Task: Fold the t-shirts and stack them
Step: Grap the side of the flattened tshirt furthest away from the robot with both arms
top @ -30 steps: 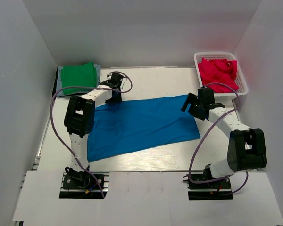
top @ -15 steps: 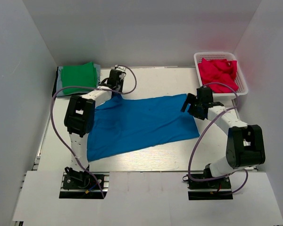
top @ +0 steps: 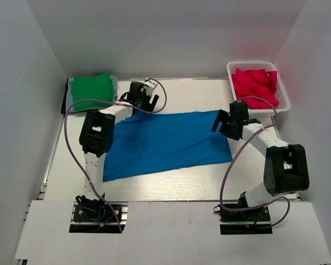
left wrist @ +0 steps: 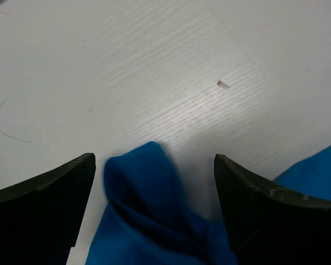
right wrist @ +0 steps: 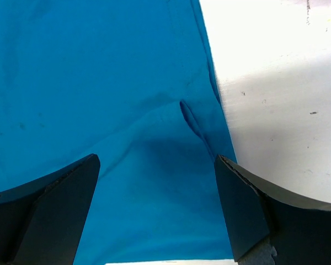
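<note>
Compared with a second back, the left gripper (top: 146, 94) has slid toward 1 o'clock and let go. Its fingers (left wrist: 49, 193) are now spread wide, with a folded corner of the blue t-shirt (top: 168, 143) lying loose between them on the table (top: 182, 185). That corner got dragged out a bit, and the shirt's near-left corner crept up-table too. The right gripper (top: 224, 122) has hardly budged. It's also wide open, hovering over the shirt's right edge with nothing pinched.

The shirt lies flat mid-table, with its long axis running roughly 8 o'clock to 2 o'clock and the right end sitting farther back. The green t-shirt (top: 91, 88) is folded at the far-left corner, and the crimson t-shirts (top: 255, 84) sit in the basket (top: 259, 64) at far right.
</note>
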Robot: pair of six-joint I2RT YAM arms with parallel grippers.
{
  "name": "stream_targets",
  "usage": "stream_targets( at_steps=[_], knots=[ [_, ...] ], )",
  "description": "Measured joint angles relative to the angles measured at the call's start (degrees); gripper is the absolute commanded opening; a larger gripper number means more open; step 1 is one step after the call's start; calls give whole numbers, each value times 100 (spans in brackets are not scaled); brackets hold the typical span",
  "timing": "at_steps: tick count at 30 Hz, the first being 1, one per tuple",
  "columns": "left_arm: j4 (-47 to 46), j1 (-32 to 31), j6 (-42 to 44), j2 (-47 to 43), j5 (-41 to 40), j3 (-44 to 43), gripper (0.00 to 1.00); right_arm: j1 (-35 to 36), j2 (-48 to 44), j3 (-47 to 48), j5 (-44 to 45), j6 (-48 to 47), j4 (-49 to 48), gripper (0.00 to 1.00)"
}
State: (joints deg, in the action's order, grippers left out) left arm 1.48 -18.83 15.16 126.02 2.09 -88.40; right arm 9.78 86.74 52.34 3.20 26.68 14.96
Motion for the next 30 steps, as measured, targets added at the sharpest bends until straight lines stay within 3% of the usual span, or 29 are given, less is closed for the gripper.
stream_targets(
  at_steps=[6,17,26,29,30],
  knots=[
    [245,2,-577,-184,-299,-190,100,0,22,2,-114,-31,-4,90],
    [514,-74,-1462,-1950,-181,1832,100,0,223,168,-195,-35,-11,90],
    [881,-142,-1412,-1329,-356,1394,95,0,223,188,-205,-70,-7,90],
    [929,-142,-1386,-1123,-728,1235,90,0,225,188,-212,-96,-7,90],
    [940,-144,-1368,-1091,-848,1211,81,0,225,188,-212,-107,-7,90]
  ],
)
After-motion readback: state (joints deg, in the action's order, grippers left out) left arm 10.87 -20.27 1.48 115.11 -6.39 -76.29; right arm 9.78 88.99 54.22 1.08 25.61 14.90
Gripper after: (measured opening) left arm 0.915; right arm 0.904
